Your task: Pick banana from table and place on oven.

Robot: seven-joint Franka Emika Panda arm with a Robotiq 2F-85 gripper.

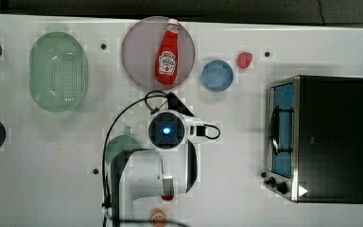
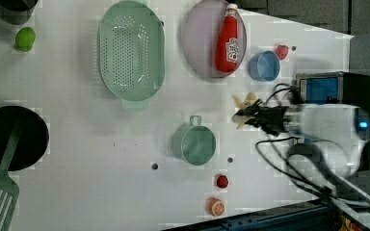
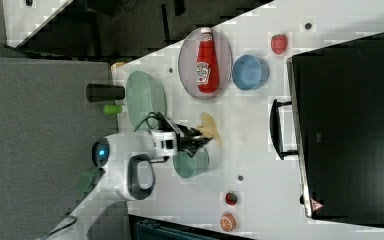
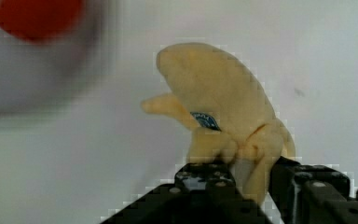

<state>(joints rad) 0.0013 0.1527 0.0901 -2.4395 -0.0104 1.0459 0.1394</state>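
The black hand (image 4: 249,179) is clenched on the stem end of the pale yellow bunch of bananas (image 4: 223,112), whose curved fruits fan out beyond the fingertips (image 4: 200,177). In the right view the banana bunch (image 3: 211,129) sits over the large flat white tabletop (image 3: 260,165), just beside the mint green mug (image 3: 191,162), between the round grey plate carrying the red ketchup bottle (image 3: 206,60) and the boxy black toaster oven (image 3: 345,125), well apart from the oven's bar handle.
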